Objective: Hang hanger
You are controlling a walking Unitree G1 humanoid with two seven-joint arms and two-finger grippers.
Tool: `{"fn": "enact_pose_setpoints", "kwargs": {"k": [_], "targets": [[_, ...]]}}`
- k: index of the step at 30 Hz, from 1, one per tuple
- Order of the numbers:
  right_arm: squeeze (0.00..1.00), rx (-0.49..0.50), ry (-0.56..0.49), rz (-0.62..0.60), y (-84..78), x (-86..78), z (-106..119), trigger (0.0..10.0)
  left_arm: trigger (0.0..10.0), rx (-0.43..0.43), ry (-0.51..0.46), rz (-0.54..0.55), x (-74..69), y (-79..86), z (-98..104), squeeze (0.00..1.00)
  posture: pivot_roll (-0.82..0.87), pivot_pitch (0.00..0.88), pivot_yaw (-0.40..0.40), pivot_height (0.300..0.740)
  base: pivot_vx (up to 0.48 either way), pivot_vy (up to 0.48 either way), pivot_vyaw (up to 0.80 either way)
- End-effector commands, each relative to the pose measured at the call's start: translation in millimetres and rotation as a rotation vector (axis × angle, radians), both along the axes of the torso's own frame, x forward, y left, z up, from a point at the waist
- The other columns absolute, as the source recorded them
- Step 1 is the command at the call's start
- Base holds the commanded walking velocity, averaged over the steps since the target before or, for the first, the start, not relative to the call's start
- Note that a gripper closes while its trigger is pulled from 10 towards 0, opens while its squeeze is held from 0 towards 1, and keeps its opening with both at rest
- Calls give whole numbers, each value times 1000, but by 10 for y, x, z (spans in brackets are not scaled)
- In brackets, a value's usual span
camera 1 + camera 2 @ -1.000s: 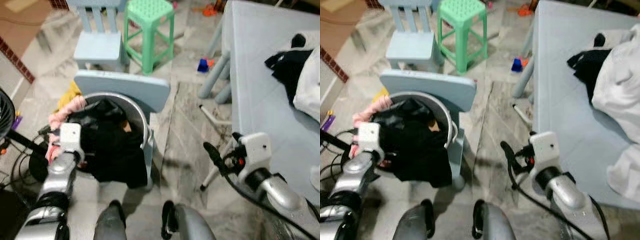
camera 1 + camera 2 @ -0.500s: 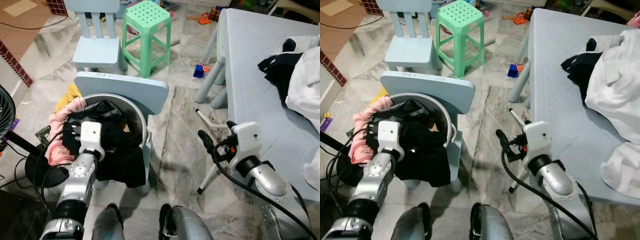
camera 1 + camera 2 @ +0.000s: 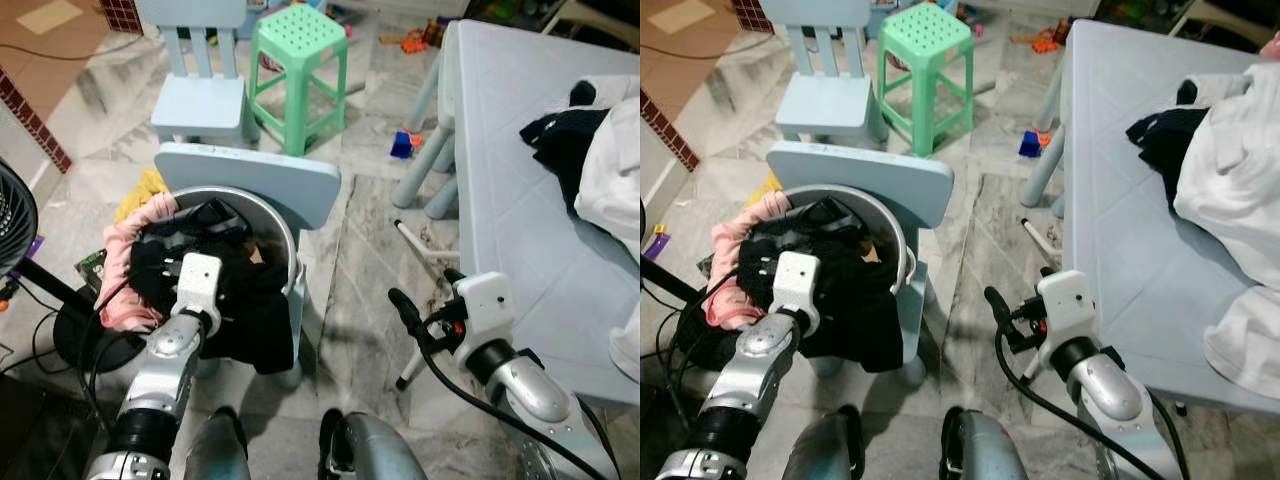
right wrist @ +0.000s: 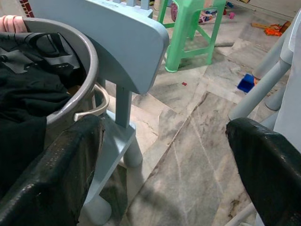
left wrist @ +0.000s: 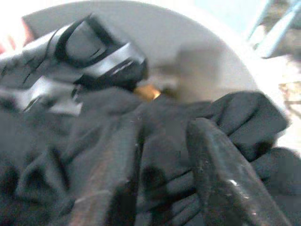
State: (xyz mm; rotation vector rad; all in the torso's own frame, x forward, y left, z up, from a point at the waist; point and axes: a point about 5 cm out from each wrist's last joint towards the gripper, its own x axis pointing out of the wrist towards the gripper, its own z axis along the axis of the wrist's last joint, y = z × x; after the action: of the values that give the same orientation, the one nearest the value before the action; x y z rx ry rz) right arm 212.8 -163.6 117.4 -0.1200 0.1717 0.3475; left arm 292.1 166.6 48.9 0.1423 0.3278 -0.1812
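Left tool (image 5: 155,188) parted over black clothes (image 5: 155,141), right tool (image 4: 164,165) wide open

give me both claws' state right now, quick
Left claw: open, empty, fingers spread over the black clothes in the metal basin.
Right claw: open wide, empty, above the floor beside the chair.

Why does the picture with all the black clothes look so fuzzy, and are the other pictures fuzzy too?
The left wrist view is smeared and soft: the left hand sits very close to the pile of black clothes. The right wrist view is sharp on the pale blue plastic chair, though its own black fingers look soft. Both eye views are fairly clear.
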Motion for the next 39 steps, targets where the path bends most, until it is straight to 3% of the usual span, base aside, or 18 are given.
{"fn": "enact_pose_setpoints", "kwargs": {"k": [1,8,12,16,18,19,21,22,23,29,39], "targets": [[0,-9,-5,-9,-20,-10,31,10000,10000,10,32,-26,-59,-36,-58,1000,-95,210,-95,740,0,0,0],[0,-9,3,6,14,-22,20,10000,10000,69,144,-77,-114,-1,-178,1000,-91,226,-102,740,0,0,0],[0,-12,3,17,26,-33,27,10000,10000,64,155,-46,-60,87,-176,1000,-99,230,-106,740,0,0,0],[0,-18,5,22,27,-34,30,10000,10000,61,201,-86,-25,98,-215,1000,-106,232,-110,740,0,0,0],[0,-25,7,30,32,-36,32,10000,4745,48,230,-98,-8,103,-268,1000,-121,232,-116,740,0,0,0],[0,-25,7,30,32,-36,32,10000,4745,48,230,-98,-8,103,-268,1000,-121,232,-116,740,0,0,0],[0,-28,11,41,36,-43,39,10000,0,17,243,-101,0,92,-293,1000,-125,230,-118,740,0,0,0],[0,-29,12,43,38,-44,39,10000,0,13,246,-102,1,90,-298,1000,-125,230,-118,740,0,0,0],[0,-34,12,50,39,-50,45,10000,0,8,257,-109,1,83,-322,0,-131,230,-121,740,0,0,0],[0,-47,21,68,33,-62,42,10000,0,-7,303,-122,-10,86,-414,0,-144,227,-129,740,0,0,0],[0,-59,24,77,27,-60,47,10000,0,0,296,-114,15,138,-422,0,-150,223,-136,740,0,0,0]]}}
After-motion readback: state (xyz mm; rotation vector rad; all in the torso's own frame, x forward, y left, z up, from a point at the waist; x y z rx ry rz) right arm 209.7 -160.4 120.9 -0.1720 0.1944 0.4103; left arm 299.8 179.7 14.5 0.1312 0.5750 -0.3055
